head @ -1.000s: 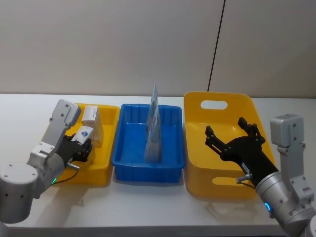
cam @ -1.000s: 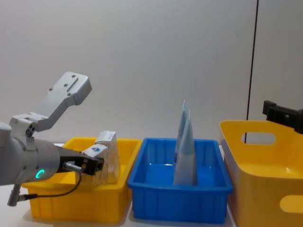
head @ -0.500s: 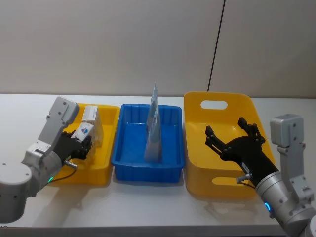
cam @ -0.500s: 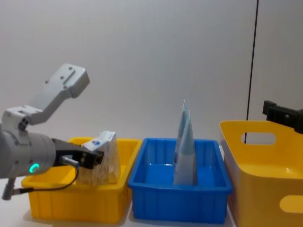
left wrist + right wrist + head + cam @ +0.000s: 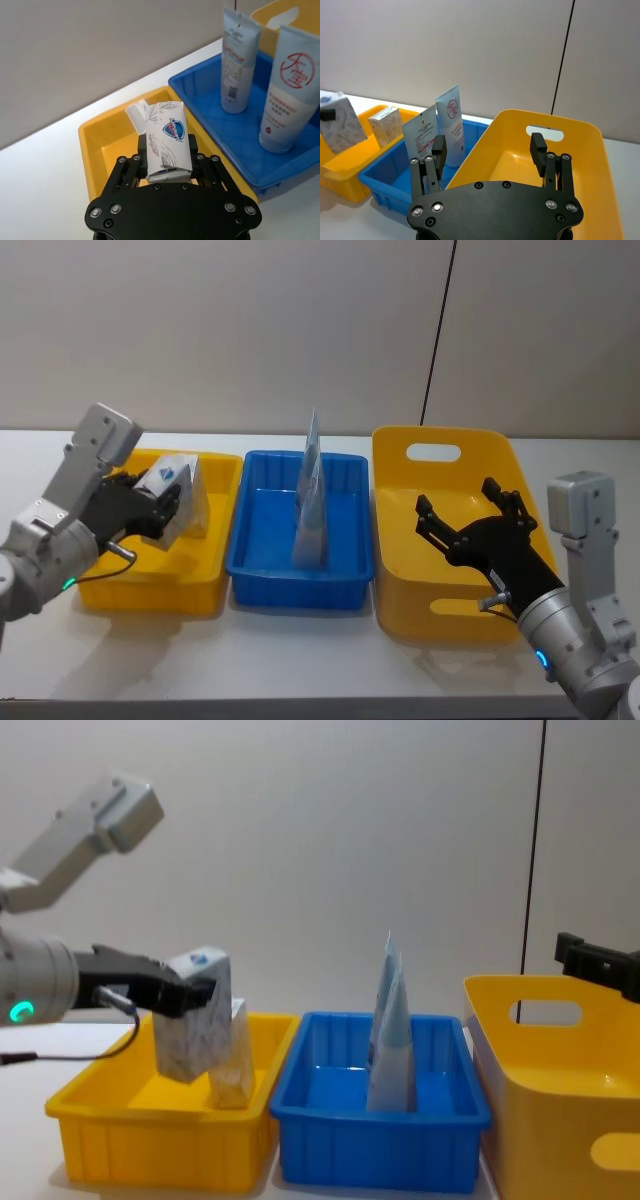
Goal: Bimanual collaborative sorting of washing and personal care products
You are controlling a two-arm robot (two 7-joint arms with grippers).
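White tabletop (image 5: 300,650) carries three trays in a close row: small yellow tray (image 5: 150,590) at left, blue tray (image 5: 300,590) centre, large yellow tray (image 5: 410,615) at right.

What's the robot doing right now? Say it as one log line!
left gripper: shut on soap pack, above small yellow tray | right gripper: open, over big yellow bin | beige box: in small yellow tray

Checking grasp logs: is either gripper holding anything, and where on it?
Left gripper clamps the white cube pack across two opposite sides. Right gripper open, empty.
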